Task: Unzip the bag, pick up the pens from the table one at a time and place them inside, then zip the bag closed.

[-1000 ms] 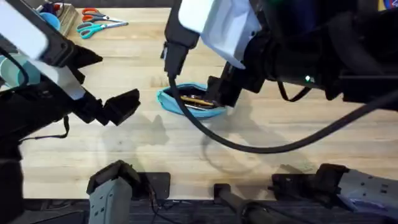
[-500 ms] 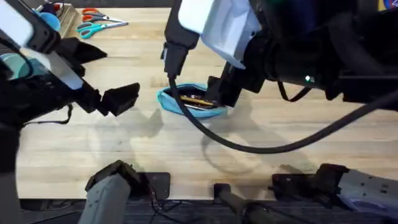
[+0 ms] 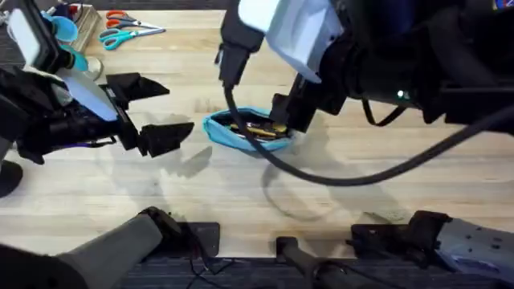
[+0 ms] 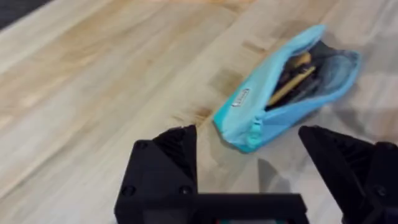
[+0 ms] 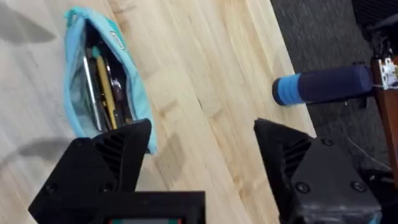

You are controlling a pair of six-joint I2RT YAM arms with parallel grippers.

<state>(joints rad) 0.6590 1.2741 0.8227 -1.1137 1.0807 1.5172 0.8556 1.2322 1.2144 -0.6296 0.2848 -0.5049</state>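
Note:
The light blue bag lies unzipped at the middle of the table. Several pens rest inside it, among them a silver one and a tan one, the tan one also showing in the left wrist view. My left gripper hovers open just left of the bag, holding nothing. My right gripper hangs open over the bag's right end, also holding nothing. The zipper pull can be made out in the left wrist view.
Orange- and teal-handled scissors and a blue holder sit at the table's far left corner. A blue cylinder lies beyond the table edge on dark flooring. Bare wood stretches in front of the bag.
My left arm has swung right, bringing its open gripper closer to the bag. My right arm shifted slightly right above the bag. The bag and pens have not moved.

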